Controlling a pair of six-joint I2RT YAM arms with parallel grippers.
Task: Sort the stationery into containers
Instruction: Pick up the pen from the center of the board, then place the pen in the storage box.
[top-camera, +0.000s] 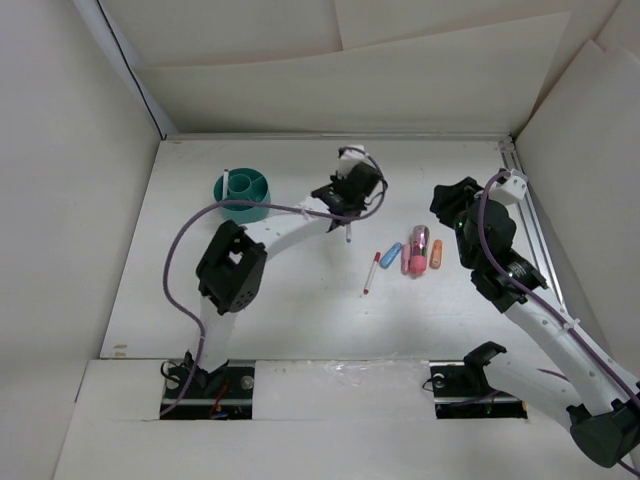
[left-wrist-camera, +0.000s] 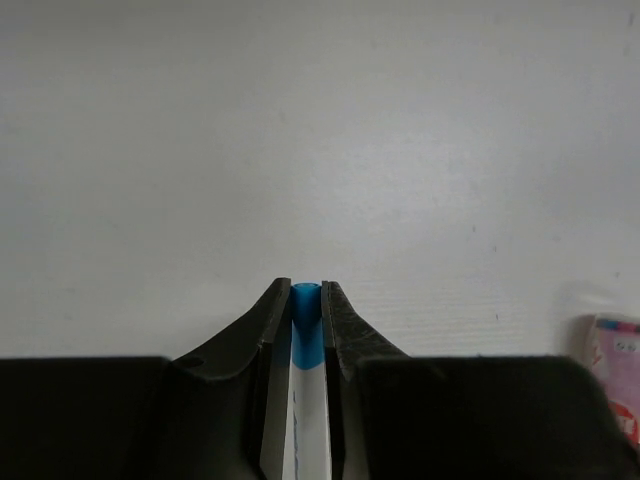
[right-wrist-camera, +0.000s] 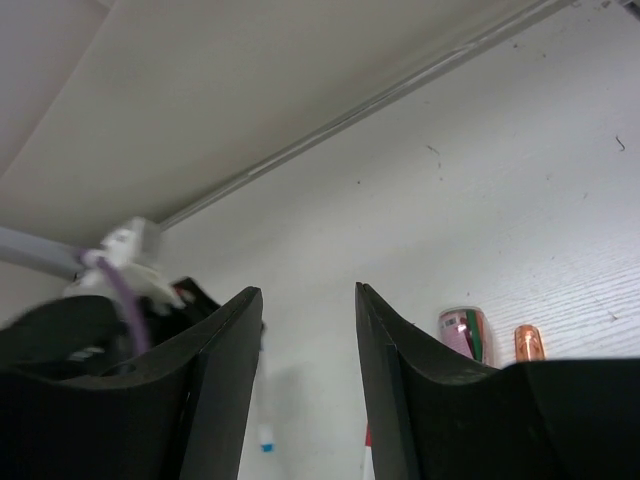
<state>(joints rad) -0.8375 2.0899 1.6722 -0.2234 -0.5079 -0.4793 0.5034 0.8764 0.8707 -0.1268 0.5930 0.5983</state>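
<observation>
My left gripper (top-camera: 343, 204) hangs over the middle of the table, right of the round teal cup (top-camera: 243, 196), and is shut on a white pen with a blue cap (left-wrist-camera: 306, 318); its lower end shows in the top view (top-camera: 348, 234). One white pen (top-camera: 227, 181) stands in the cup. On the table lie a red-capped pen (top-camera: 371, 272), a blue marker (top-camera: 390, 254), pink (top-camera: 409, 260) and magenta (top-camera: 421, 240) pieces and an orange piece (top-camera: 436, 254). My right gripper (top-camera: 447, 203) is open and empty, just right of this group; in its own view (right-wrist-camera: 308, 295) the magenta (right-wrist-camera: 465, 333) and orange (right-wrist-camera: 528, 342) pieces show.
White walls enclose the table on the left, back and right. A metal rail (top-camera: 530, 220) runs along the right edge. The left arm's purple cable (top-camera: 190, 225) loops beside the cup. A pink piece (left-wrist-camera: 612, 368) shows at the right edge of the left wrist view.
</observation>
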